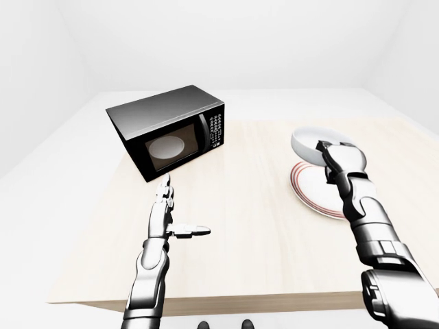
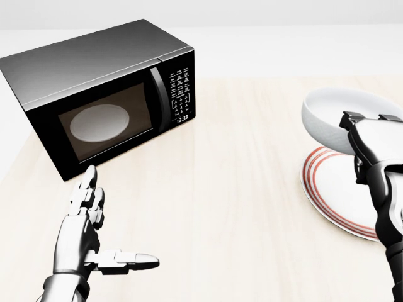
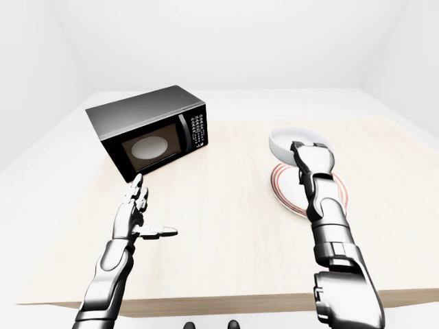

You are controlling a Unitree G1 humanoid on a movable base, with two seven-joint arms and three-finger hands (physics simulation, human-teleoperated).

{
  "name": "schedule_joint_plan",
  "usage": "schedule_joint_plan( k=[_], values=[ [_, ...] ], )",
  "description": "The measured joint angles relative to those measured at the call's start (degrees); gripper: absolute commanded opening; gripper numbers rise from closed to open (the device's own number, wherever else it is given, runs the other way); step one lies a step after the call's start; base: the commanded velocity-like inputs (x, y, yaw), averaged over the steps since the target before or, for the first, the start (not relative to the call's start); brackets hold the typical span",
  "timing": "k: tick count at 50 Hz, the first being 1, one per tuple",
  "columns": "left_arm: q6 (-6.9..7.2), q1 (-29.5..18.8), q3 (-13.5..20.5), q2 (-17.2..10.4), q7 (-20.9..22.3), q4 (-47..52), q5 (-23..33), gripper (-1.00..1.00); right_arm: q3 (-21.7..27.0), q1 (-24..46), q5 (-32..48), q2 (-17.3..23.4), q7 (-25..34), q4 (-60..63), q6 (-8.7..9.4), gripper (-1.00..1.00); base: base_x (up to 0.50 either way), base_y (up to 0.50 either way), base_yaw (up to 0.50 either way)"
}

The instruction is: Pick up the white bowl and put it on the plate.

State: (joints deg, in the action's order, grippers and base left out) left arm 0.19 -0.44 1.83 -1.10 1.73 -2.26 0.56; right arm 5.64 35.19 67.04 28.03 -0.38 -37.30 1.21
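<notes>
While tilted above plate (image 2: 327, 201), white bowl (image 2: 324, 116) — rim gripped by right fingers (image 2: 352, 119).

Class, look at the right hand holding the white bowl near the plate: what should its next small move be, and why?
Probably lower it straight down and then release. The right hand grips the white bowl by its rim, tilted and raised over the far edge of the red-ringed plate, apparently not yet resting on it. A slight shift toward the plate's centre may help first.
</notes>
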Motion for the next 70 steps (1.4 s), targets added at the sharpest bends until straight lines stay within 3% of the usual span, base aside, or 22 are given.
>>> schedule_joint_plan(
  k=[70],
  values=[
    [0.03, 0.07, -0.01, 0.01, 0.06, 0.09, 0.05, 1.00, 1.19, -0.17, -4.76, 6.95, -4.00, -11.44, 2.37, -1.00, 0.00, 0.00, 0.00]
  ],
)
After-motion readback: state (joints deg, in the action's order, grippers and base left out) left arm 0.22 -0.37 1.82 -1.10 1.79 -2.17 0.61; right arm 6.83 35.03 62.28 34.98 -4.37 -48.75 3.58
